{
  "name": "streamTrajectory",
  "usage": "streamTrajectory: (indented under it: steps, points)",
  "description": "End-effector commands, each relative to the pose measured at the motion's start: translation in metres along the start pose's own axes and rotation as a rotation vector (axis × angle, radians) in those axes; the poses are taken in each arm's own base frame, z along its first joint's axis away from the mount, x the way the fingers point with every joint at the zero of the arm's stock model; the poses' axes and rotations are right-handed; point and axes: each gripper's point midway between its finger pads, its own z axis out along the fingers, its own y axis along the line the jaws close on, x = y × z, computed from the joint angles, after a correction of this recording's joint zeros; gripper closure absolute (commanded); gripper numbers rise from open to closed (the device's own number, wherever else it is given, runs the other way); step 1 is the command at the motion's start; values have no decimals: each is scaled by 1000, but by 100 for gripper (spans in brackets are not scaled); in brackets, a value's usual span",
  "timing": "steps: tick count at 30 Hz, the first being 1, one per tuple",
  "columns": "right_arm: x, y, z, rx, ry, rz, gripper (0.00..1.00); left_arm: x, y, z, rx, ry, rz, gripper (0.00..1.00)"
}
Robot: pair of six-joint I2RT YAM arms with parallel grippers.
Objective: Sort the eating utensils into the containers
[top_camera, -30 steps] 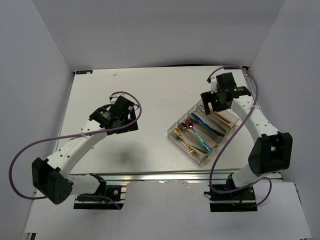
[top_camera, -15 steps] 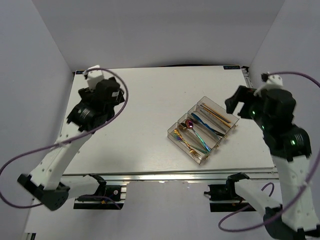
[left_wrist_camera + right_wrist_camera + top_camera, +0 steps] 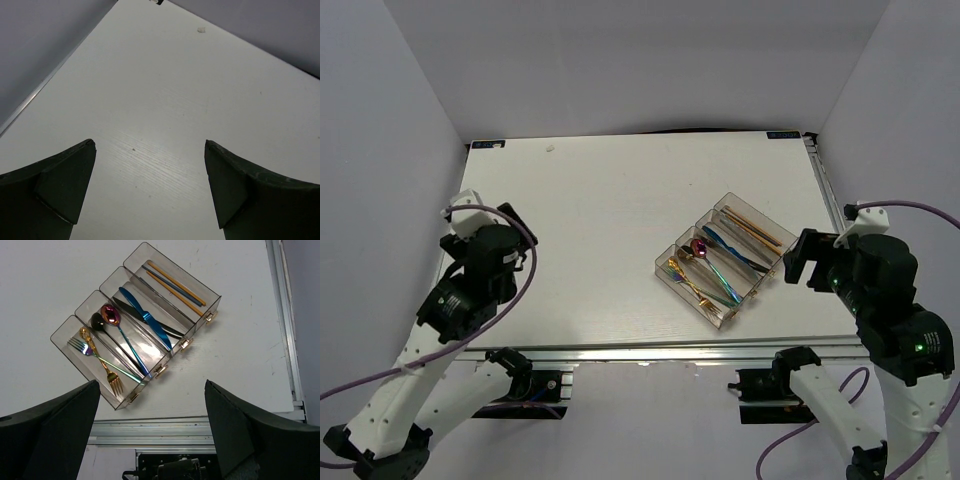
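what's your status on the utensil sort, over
Left gripper, right gripper: jaws open, empty. Utensils all in tray, four compartments filled. Nothing blocking the tray.

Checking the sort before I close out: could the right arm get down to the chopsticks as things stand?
Probably yes. The right arm hangs beside the tray with open, empty jaws. The chopsticks lie uncovered in the end compartment on that arm's side, with nothing over them.
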Motion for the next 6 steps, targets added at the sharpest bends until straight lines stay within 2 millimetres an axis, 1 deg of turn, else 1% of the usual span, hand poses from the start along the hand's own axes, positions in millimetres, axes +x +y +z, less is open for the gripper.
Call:
streamTrajectory:
  steps: [1,6]
  points:
    - [-4,-6,-3,23,-29,-20,11,12,0,5,-25,39,57,2]
    - [-3,-1,5,2,-21,-19,10,9,-9,8,-11,39,71,2]
